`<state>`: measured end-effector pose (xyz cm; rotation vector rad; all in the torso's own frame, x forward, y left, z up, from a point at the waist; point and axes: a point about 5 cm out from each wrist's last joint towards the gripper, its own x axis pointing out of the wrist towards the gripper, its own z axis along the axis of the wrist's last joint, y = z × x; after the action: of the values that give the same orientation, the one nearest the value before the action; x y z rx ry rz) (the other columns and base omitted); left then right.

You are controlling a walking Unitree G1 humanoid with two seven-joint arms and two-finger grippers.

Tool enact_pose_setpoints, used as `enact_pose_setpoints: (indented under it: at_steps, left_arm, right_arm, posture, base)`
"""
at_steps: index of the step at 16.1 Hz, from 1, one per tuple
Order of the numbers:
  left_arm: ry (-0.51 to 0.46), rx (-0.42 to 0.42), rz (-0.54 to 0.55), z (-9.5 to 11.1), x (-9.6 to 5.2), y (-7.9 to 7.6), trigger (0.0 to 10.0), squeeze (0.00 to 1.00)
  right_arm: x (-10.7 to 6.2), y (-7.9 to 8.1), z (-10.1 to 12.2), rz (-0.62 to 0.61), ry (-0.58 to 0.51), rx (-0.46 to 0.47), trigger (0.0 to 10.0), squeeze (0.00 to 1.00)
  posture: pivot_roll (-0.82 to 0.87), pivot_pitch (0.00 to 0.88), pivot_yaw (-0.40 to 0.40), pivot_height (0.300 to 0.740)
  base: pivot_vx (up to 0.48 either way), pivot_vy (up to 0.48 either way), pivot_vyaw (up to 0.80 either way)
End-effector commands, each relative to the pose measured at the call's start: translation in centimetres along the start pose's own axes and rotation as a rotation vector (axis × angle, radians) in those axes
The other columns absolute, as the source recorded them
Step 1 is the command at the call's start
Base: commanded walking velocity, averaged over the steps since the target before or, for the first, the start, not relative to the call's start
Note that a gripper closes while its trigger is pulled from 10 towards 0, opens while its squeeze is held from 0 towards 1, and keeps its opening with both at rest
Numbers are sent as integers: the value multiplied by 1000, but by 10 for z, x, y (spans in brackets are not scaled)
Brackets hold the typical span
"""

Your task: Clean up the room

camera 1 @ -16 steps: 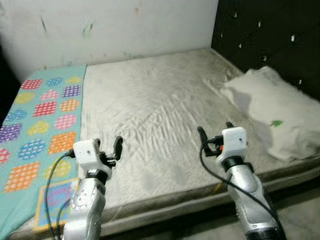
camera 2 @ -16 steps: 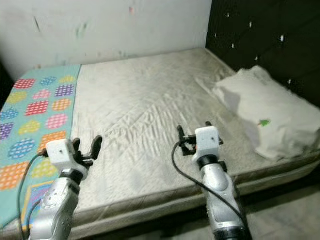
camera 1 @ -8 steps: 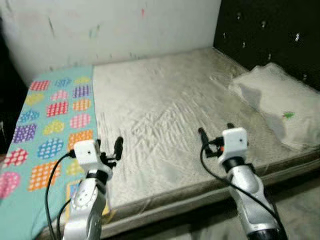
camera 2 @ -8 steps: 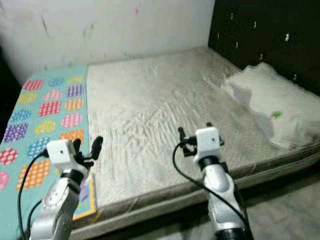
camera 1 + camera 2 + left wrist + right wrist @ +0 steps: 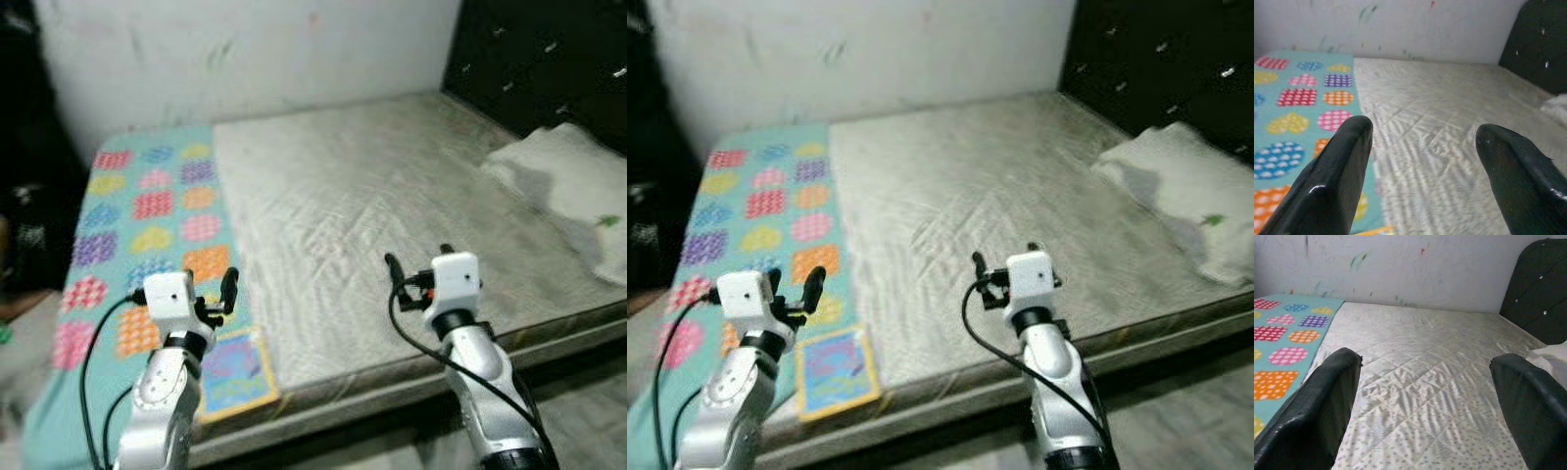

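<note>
Although the task named no single item, the likeliest thing to tidy was the teal blanket (image 5: 147, 211) with its coloured patches, which lay flat along the robot's left side of the mattress (image 5: 392, 196), its long axis running from the near edge back toward the white wall (image 5: 245, 49). Its near end hung over the bed's front edge just ahead of the left gripper (image 5: 217, 289), so the left arm was clearly the nearer of the 2; the blanket lay straight in front of and slightly to the left of that gripper. The left gripper hovered above the blanket's inner border with its 2 black fingers (image 5: 1327, 181) spread wide and nothing between them. The right gripper (image 5: 419, 266) was held over the bare quilted mattress, well apart from the blanket, its fingers (image 5: 1312, 421) likewise wide and empty. Farther out, a white pillow (image 5: 568, 191) rested near the dark tufted headboard (image 5: 549, 59) on the robot's right. The head views were blurred, so small creases in the blanket could not be judged.
</note>
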<state>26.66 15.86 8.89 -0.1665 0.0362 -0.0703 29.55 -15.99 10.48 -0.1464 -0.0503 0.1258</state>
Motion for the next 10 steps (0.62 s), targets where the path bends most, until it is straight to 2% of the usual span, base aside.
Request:
enact_pose_setpoints:
  at_steps: [1,3,5,7,8,10]
  left_arm:
    - [25,41,-45,0,-2,-1,10000,0]
    - [60,93,-98,7,-4,12,10000,0]
    - [70,123,-118,7,1,14,10000,0]
    - [46,129,-109,8,6,9,10000,0]
    - [31,88,-133,5,6,-4,10000,0]
    - [33,46,-177,-1,0,-21,10000,0]
  right_arm:
    - [1,-5,2,-4,-9,1,10000,0]
    - [3,-7,3,-7,-12,0,10000,0]
    - [3,-3,4,1,-17,9,10000,0]
    - [3,-1,4,3,-20,10,10000,0]
    - [2,0,6,22,-35,-23,10000,0]
    - [2,0,6,25,-39,-25,10000,0]
  posture:
    - [-182,0,53,740]
    - [-175,0,50,740]
    - [-174,0,49,740]
    - [-177,0,51,740]
    - [-190,0,54,740]
    - [-190,0,54,740]
  base:
    - [0,0,0]
    - [0,0,0]
    - [0,0,0]
    - [0,0,0]
    - [0,0,788]
    - [0,0,794]
